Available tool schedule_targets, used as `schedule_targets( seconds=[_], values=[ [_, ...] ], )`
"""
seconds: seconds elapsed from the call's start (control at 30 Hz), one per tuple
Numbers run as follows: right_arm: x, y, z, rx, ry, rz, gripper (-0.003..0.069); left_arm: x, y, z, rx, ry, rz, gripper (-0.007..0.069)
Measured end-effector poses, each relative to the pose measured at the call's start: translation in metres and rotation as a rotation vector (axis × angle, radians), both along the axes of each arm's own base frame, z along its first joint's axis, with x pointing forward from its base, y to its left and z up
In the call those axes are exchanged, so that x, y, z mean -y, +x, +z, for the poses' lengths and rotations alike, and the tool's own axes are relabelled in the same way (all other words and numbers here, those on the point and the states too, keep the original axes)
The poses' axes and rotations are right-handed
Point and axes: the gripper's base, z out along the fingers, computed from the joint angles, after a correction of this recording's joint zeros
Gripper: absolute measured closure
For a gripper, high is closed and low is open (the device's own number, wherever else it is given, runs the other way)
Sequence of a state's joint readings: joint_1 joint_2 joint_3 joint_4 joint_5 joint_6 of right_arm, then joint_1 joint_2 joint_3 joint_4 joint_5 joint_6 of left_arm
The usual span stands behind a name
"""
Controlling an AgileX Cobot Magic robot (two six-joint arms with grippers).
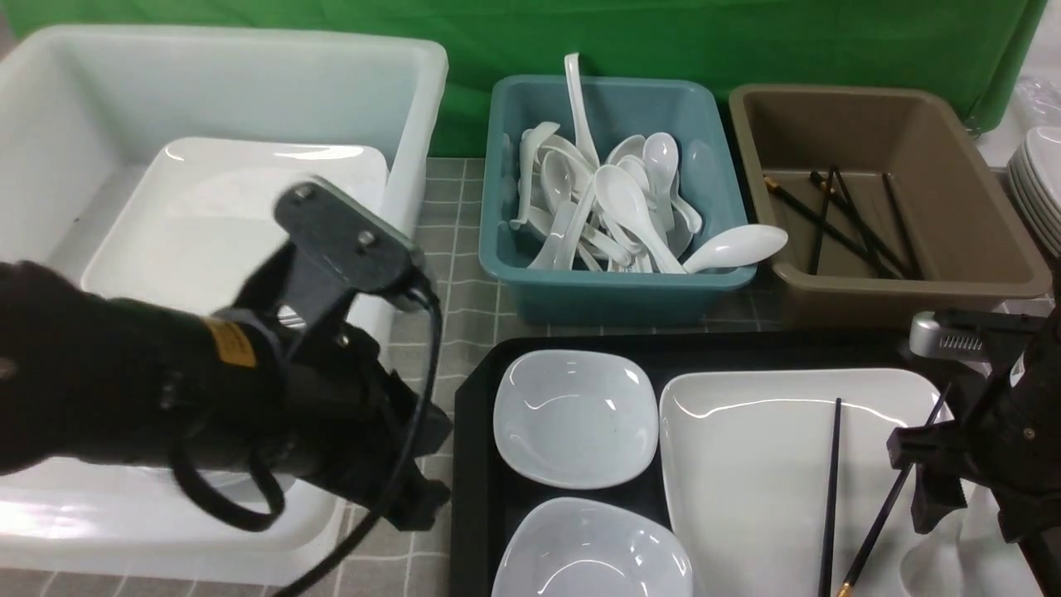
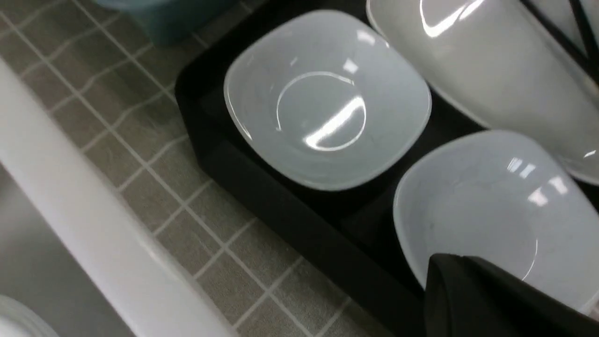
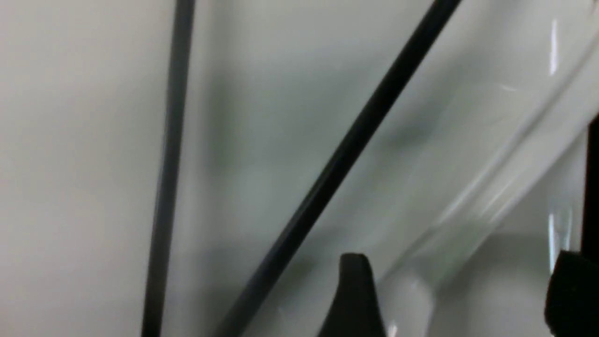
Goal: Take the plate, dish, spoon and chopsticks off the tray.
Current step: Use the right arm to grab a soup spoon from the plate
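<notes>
The black tray [image 1: 479, 464] holds two small white dishes [image 1: 576, 419] [image 1: 593, 551], and the big white plate [image 1: 771, 448] on its right. Two black chopsticks [image 1: 831, 489] lie apart on the plate. The white spoon [image 1: 935, 568] lies at the plate's near right corner. My right gripper [image 1: 937, 489] hangs open just above it; in the right wrist view the spoon's handle [image 3: 468, 206] runs between the parted fingers [image 3: 355, 299], beside a chopstick [image 3: 346, 154]. My left gripper [image 1: 427, 502] is shut and empty at the tray's left rim, its tip [image 2: 451, 267] left of the nearer dish [image 2: 491, 210].
A large white tub [image 1: 414, 108] with a plate inside stands at the left. Behind the tray are a teal tub [image 1: 613, 286] full of spoons and a brown tub [image 1: 903, 286] with chopsticks. A stack of plates [image 1: 1036, 182] sits at the far right.
</notes>
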State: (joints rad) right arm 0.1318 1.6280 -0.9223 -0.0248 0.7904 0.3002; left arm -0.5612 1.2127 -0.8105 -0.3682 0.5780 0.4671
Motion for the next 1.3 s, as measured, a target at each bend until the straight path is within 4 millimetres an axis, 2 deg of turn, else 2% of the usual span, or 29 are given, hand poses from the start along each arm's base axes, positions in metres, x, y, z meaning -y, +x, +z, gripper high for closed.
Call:
schedule_targets(
  seconds=[0.1, 0.27, 0.37, 0.47, 0.53, 0.57, 0.63, 0.97, 1.13, 1.17, 1.2, 1.3],
  values=[
    [0.000, 0.003, -0.005, -0.003, 0.000, -0.013, 0.0123, 0.002, 0.003, -0.008, -0.032, 0.023, -0.007, 0.0626],
    [-0.001, 0.005, -0.013, -0.016, -0.001, -0.021, 0.0134, 0.002, 0.003, -0.010, -0.045, 0.037, -0.016, 0.0626],
    [-0.001, 0.006, -0.016, -0.025, -0.002, -0.022, 0.0202, 0.002, 0.003, -0.010, -0.046, 0.038, -0.016, 0.0626],
    [-0.001, 0.006, -0.017, -0.030, -0.003, -0.022, 0.0321, 0.002, 0.003, -0.010, -0.046, 0.038, -0.016, 0.0626],
    [-0.001, 0.006, -0.017, -0.030, -0.003, -0.024, 0.0368, 0.002, 0.003, -0.010, -0.046, 0.038, -0.016, 0.0626],
    [0.000, 0.006, -0.017, -0.029, -0.006, -0.024, 0.0424, 0.002, 0.002, -0.010, -0.047, 0.038, -0.017, 0.0626],
    [0.000, 0.007, -0.017, -0.027, -0.007, -0.025, 0.0466, 0.002, 0.002, -0.010, -0.047, 0.038, -0.017, 0.0626],
    [0.001, 0.001, -0.006, -0.026, -0.002, -0.020, 0.0466, 0.002, 0.002, -0.010, -0.047, 0.038, -0.017, 0.0627],
    [0.002, -0.008, 0.017, 0.020, 0.002, 0.010, 0.0466, 0.002, 0.002, -0.010, -0.049, 0.039, -0.017, 0.0627],
    [0.003, -0.013, 0.031, 0.071, 0.008, 0.019, 0.0466, 0.002, 0.003, -0.010, -0.045, 0.037, -0.016, 0.0627],
    [0.003, -0.013, 0.033, 0.078, 0.009, 0.020, 0.0466, 0.002, 0.003, -0.010, -0.045, 0.037, -0.016, 0.0627],
    [0.003, -0.021, 0.054, 0.152, 0.019, 0.033, 0.0466, 0.003, 0.005, -0.008, -0.023, 0.009, 0.002, 0.0627]
  ],
)
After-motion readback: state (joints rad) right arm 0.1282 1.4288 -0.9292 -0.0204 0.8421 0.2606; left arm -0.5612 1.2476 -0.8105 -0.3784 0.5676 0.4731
